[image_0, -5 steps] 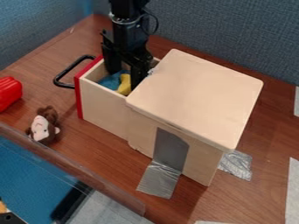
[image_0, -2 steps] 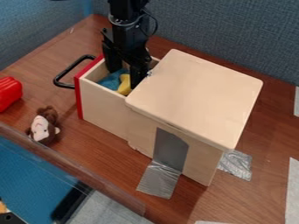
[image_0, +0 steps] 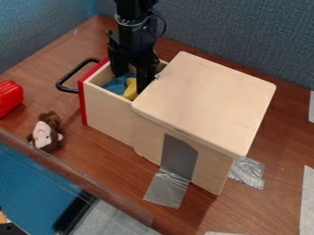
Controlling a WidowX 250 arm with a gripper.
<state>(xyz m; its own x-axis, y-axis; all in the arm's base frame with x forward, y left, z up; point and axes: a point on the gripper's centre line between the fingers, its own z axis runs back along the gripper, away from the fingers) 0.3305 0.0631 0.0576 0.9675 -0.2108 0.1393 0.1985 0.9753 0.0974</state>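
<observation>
Down in the drawer (image_0: pixel 107 110), we have our empty gripper (image_0: pixel 131 82) wide open, the yellow toy (image_0: pixel 130 91) close on its near side.

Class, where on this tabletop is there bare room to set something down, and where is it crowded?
Bare wood shows between the toy monkey and the drawer, and between the silver tape and the pale strip. Crowded: inside the drawer, where the end effector is beside a yellow piece and blue material.
</observation>
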